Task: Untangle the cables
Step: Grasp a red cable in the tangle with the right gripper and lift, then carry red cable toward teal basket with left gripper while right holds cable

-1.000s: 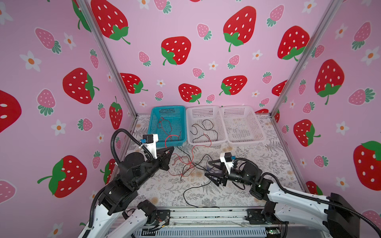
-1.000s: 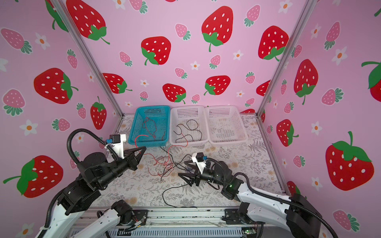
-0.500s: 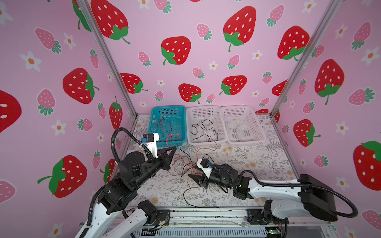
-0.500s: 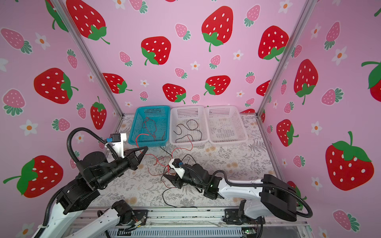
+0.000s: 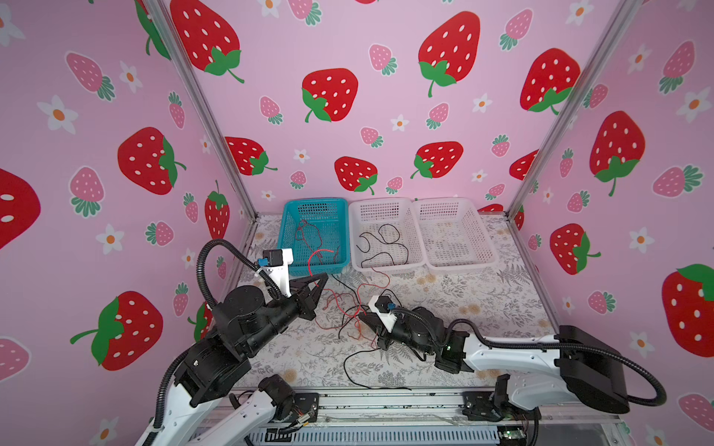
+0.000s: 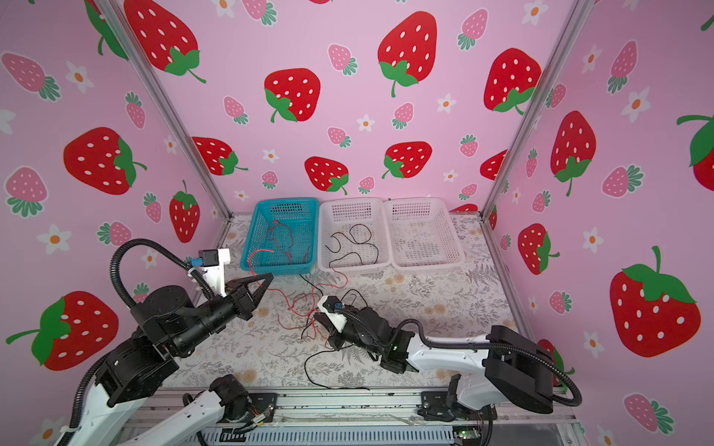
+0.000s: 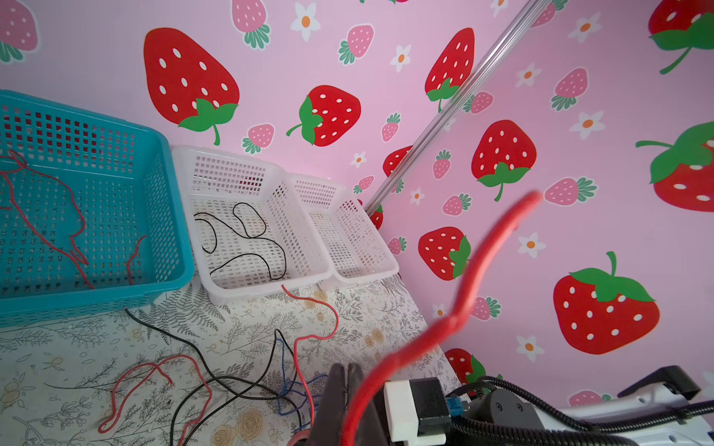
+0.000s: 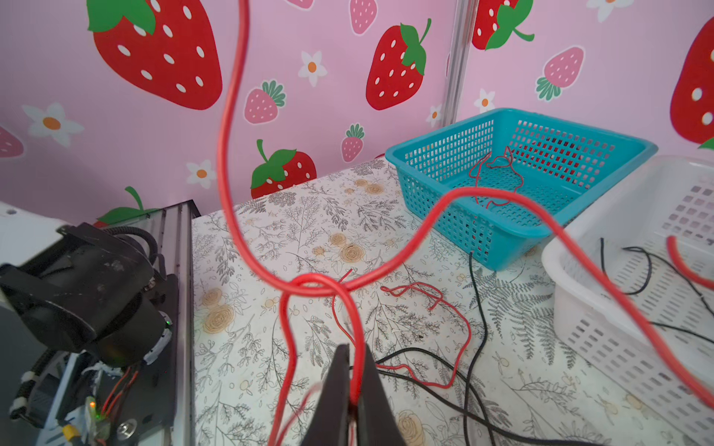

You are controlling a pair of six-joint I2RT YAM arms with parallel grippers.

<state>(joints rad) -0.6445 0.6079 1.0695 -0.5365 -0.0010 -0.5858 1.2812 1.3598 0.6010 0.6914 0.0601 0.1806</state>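
here, the left gripper (image 5: 323, 275) hangs above the floral-printed tabletop (image 5: 483, 309), just in front of the teal perforated plastic basket (image 5: 288, 228). its black fingers (image 7: 335, 394) are pressed together on a thin red cable (image 7: 469, 280), which in the left wrist view sweeps past the lens as a blurred red band. the right gripper (image 5: 361, 314) sits low over the middle of the table, at the near edge of a loose tangle of thin red, black and blue cables (image 5: 347, 309). its jaws are closed as well, pinching a red strand (image 8: 356, 328) that rises from the tips into a loop crossed by other red wire; whether it is the same wire the left gripper holds i cannot tell. the tangle lies on the tabletop between the two grippers, in front of the baskets, with a thin blue wire (image 7: 284, 359) showing among the black ones. one long black cable (image 5: 345, 365) trails from it toward the front edge. a separate red wire (image 5: 309, 233) lies inside the teal basket, and a coiled black wire (image 5: 386, 253) lies in the white perforated plastic basket (image 5: 386, 269) just beside it. a second white basket (image 5: 459, 264) touches that one on the side away from the teal one.
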